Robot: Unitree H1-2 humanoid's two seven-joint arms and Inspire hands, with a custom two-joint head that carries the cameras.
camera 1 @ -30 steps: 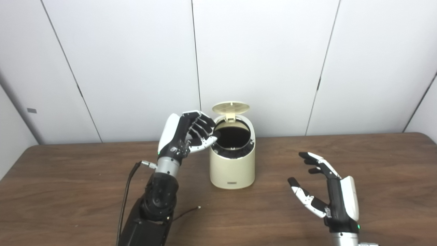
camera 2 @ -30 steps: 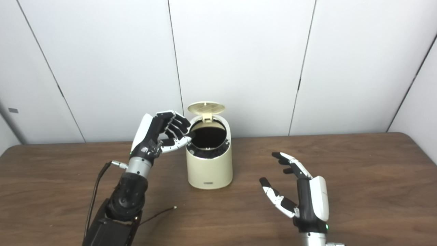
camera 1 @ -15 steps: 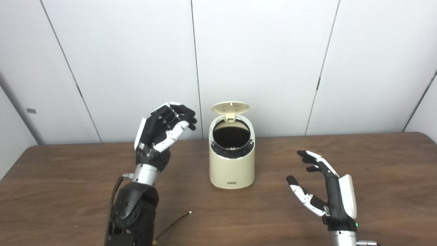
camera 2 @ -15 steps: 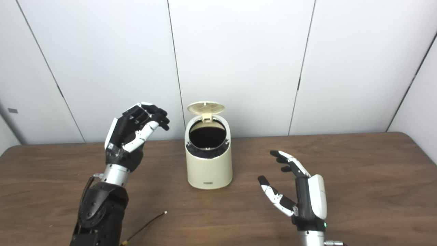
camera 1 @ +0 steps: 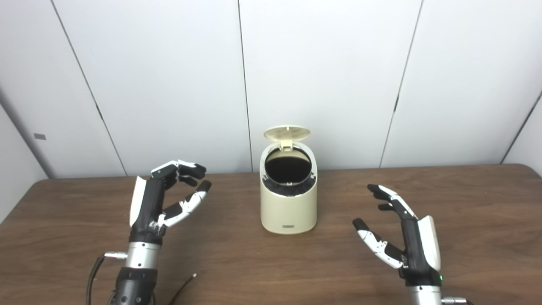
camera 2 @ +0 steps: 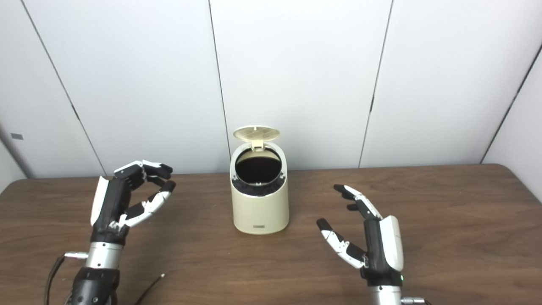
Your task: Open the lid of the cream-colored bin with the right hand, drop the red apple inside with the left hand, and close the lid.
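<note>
Both hands are showing the same build: the left hand (camera 1: 154, 205) and the right hand (camera 1: 413, 248) are wearing glossy white shells over the back, with black frames beneath. The fingers (camera 1: 188, 169) are showing black segments with white plates, ending in black tips. Brushed silver cuffs are ringing each wrist, and a small silver plug is jutting from the left one. A black forearm casing is showing below it, with dark cables (camera 1: 91, 277) trailing beside. A tiny green light is glowing near the right wrist.
</note>
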